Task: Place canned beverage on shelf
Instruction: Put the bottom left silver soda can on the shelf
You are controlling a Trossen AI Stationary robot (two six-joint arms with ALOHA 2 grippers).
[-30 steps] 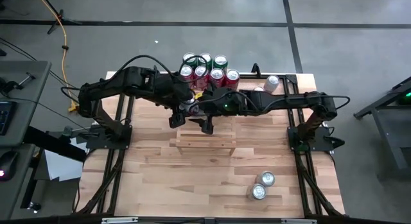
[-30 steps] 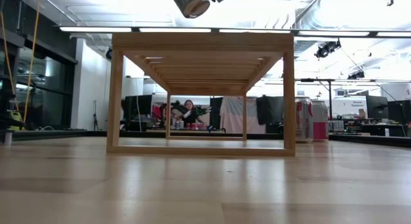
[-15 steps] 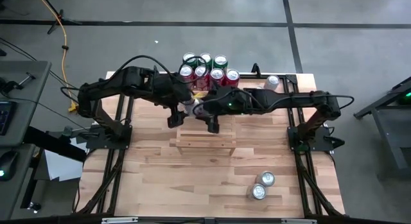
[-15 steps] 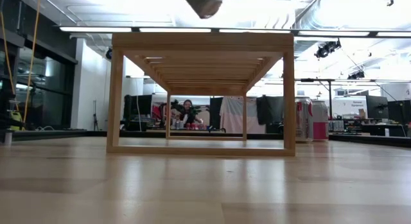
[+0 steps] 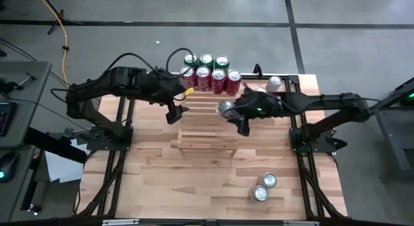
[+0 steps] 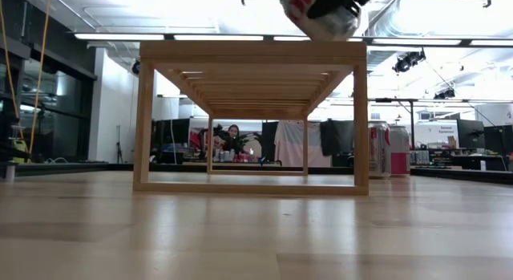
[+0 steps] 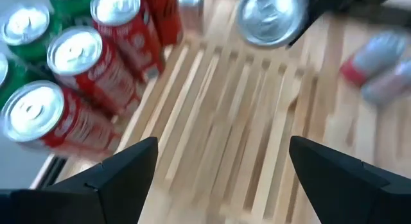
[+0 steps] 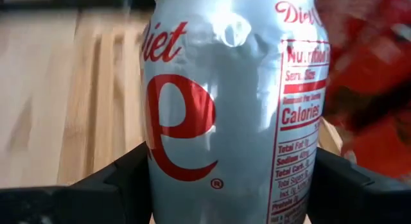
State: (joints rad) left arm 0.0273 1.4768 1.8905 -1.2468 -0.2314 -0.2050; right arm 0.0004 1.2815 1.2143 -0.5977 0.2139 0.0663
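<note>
Right hand (image 5: 231,113) grips a silver diet cola can (image 8: 231,102) above the shelf (image 5: 207,132); left hand (image 5: 176,113) hangs open, empty. Next: lower can onto slats.

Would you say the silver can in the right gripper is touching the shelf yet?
Apart. The low view shows the silver can in the right gripper, hanging with a gap above the shelf.

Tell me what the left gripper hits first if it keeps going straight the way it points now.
Probably the shelf: the open left gripper aims down at its slats. The can in the right gripper hangs farther along, though depth is unclear.
</note>
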